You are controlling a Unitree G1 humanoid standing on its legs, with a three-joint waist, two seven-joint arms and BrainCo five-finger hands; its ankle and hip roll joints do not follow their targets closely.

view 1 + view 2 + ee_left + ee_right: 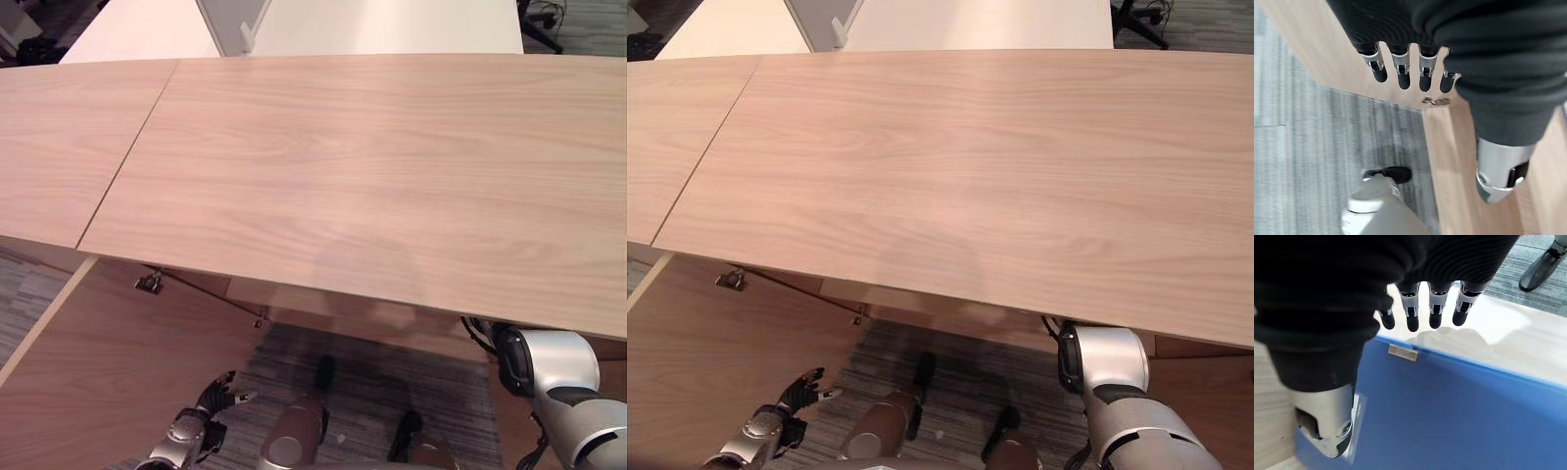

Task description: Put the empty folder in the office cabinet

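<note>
A blue folder (1459,416) with a small metal label plate (1402,352) lies flat under my right hand (1412,313). The hand's fingers reach straight out over the folder's far edge, and its thumb (1322,423) sits at the folder's near corner. They hold nothing. Beyond the folder is a pale white surface (1528,338). My right arm (558,377) goes in under the wooden tabletop's near edge. My left hand (211,416) hangs low beside a wooden panel, its fingers (1403,73) straight and empty.
A broad wooden tabletop (372,166) with a seam on its left spans the eye views. White desks (392,24) stand behind it. A wooden side panel (88,372) and a metal bracket (149,284) lie below left. Grey carpet (362,382) covers the floor, with a chair base (1542,264) nearby.
</note>
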